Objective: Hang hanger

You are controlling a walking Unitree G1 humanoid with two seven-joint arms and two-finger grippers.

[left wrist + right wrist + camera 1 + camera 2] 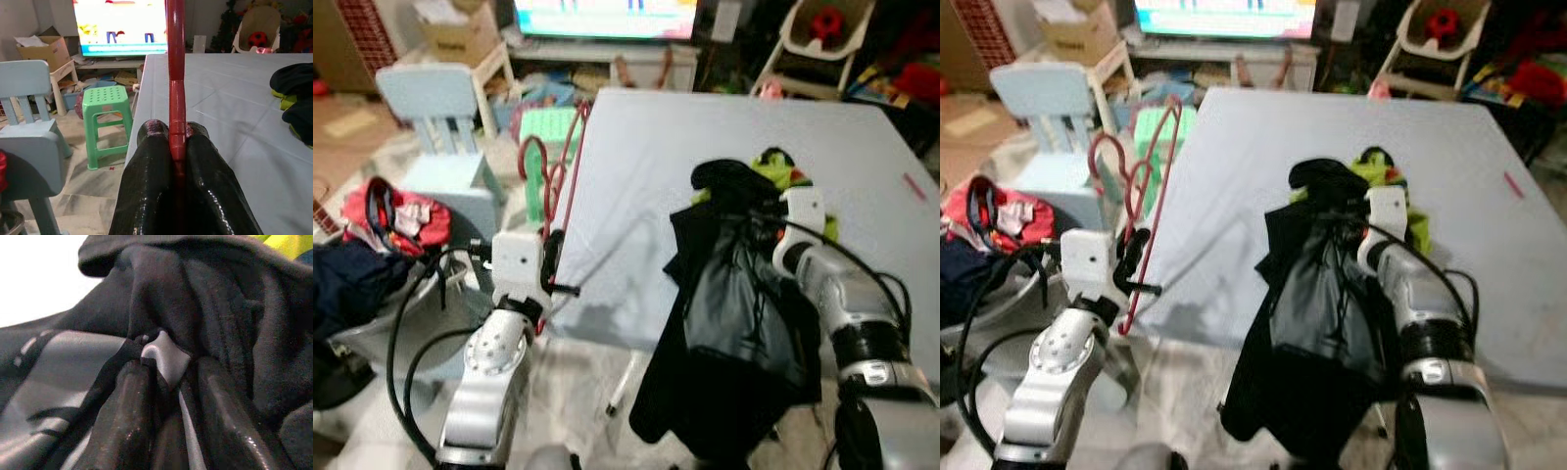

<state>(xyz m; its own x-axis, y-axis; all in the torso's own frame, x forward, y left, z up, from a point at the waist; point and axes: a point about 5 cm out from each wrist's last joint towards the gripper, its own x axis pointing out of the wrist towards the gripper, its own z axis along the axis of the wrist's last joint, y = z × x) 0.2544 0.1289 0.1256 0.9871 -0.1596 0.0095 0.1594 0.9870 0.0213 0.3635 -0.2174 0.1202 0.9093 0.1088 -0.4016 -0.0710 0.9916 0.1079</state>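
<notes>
A red wire hanger [551,176] stands upright at the left edge of the pale blue table [705,147]. My left gripper [551,257] is shut on its lower bar; in the left wrist view the red bar [176,88] is pinched between the black fingers [151,161]. A black and grey jacket [734,304] drapes over the table's near edge, with a green garment [778,171] behind it. My right gripper [164,367] is shut on a fold of the jacket's grey fabric, its wrist [803,220] above the jacket.
A light blue child's chair [440,127] and a green stool [543,132] stand left of the table. A basket with red and dark clothes [396,220] sits at far left. A TV [607,15] and a high chair [822,34] are at the back.
</notes>
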